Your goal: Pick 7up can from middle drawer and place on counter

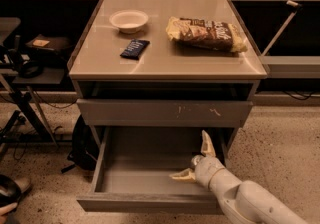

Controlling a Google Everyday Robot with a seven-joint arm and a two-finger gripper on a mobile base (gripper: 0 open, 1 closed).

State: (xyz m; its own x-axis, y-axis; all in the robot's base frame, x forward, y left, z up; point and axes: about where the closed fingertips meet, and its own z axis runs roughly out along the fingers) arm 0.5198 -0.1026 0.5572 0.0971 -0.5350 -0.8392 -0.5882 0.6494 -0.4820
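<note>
The middle drawer [150, 202] is pulled out below the scratched drawer front [165, 112], and its grey floor is mostly bare. My gripper [188, 154] is inside the drawer at its right side. It is open, with one finger [207, 143] pointing up and the other [181, 175] pointing left. A small grey shape [195, 160] sits between the fingers at their base; I cannot tell whether it is the 7up can. No can shows clearly anywhere else. The beige counter [165, 60] tops the cabinet.
On the counter are a white bowl [129, 20], a dark snack bar [134, 48] and a chip bag [206, 33]. A cluttered shelf runs behind. Black stands and cables [22, 93] are to the left, and a shoe [12, 188] is on the floor at lower left.
</note>
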